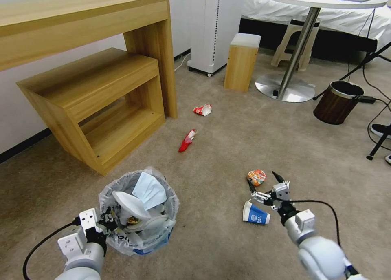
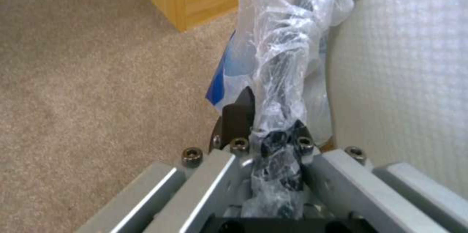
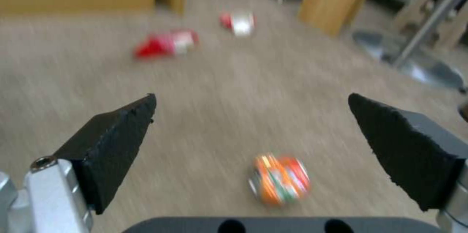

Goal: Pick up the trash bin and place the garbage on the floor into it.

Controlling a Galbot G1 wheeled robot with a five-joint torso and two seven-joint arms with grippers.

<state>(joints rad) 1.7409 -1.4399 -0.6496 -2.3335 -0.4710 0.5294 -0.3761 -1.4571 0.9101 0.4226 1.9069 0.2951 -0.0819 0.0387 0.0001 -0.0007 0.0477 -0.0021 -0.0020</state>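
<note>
- Left gripper [image 1: 109, 222] clenched on the near rim of the trash bin [image 1: 138, 212]. In the left wrist view its dark fingers [image 2: 236, 116] pinch the bin wall and the bunched clear liner [image 2: 283, 64].
- Bin sits low at the robot's left front over the floor [image 1: 228, 149]; whether its base touches the carpet cannot be told. Blue shows at the base. Inside: white slippers [image 1: 130, 206] with a blue face mask [image 1: 149, 189] on top.
- Right gripper [image 1: 264, 182] released, fingers spread wide, hovering well above the carpet at the right front.
- Blue-white paper cup [image 1: 255, 214] lies on its side just beside the right gripper, on its near side.
- Orange wrapper [image 1: 256, 176], crumpled, lies below the spread fingertips, beyond them; the right wrist view shows it [image 3: 279, 179] ahead of the fingers [image 3: 117, 141].
- Farther out: red wrapper [image 1: 187, 140] mid-carpet.
- Beyond that: red-white paper cup [image 1: 203, 109] on its side near the wooden desk leg [image 1: 157, 51].
- Far right: dark brown bin [image 1: 337, 102] with metal rim, upright, well apart from the litter.
</note>
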